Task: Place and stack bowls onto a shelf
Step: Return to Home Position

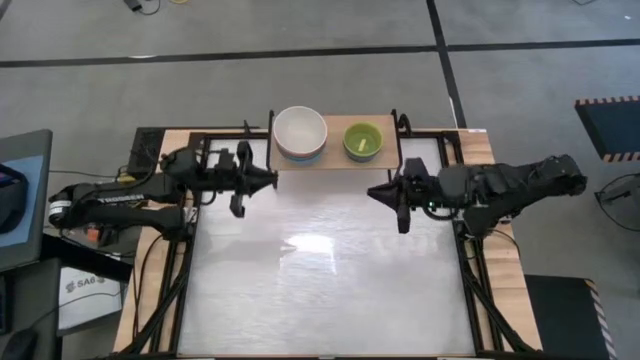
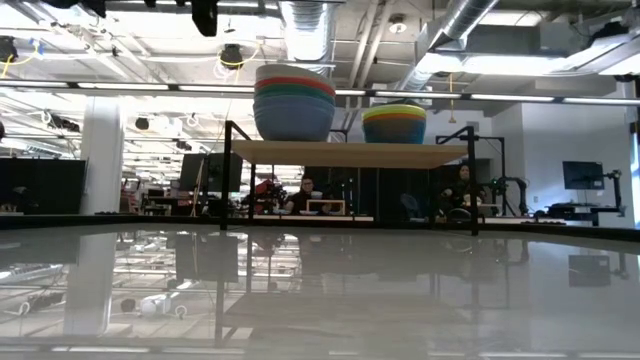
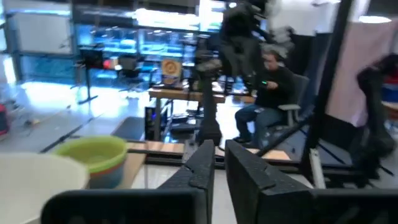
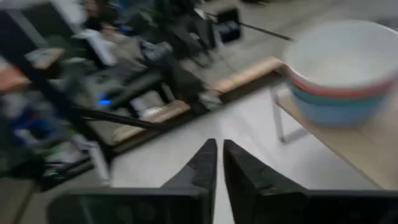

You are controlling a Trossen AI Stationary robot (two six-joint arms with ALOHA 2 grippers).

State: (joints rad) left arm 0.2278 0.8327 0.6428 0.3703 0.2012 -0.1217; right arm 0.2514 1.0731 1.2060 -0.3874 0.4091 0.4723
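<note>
Left gripper sits at mid-left of the overhead frame, just below the left end of the shelf, fingers pinched together with nothing in them. Right gripper mirrors it at mid-right, also closed and empty. The two tips point at each other with a wide gap between them.

Progress-wise, this looks pretty much finished to me. The shelf at top centre carries two stacks:
- **Big stack**: it's on the left half, with a white bowl on top. The table-level shot shows red, teal and blue bands under it.
- **Small stack**: it's to the right, topped by a lime green bowl. Below that are yellow, an orange-pink one and cyan at the bottom.

That reads as four and four, so I'd guess all eight are up. I can't spot any bowl down on the white table. What's left seems to be just the arms tucking away.

Not much is in the way. Both grippers are near the shelf's front edge and its thin black legs, so a careless swing could nudge the board and wobble the stacks. Two people sit at desks in the room far behind the shelf, low in the centre of the table-level shot, well clear of everything.
</note>
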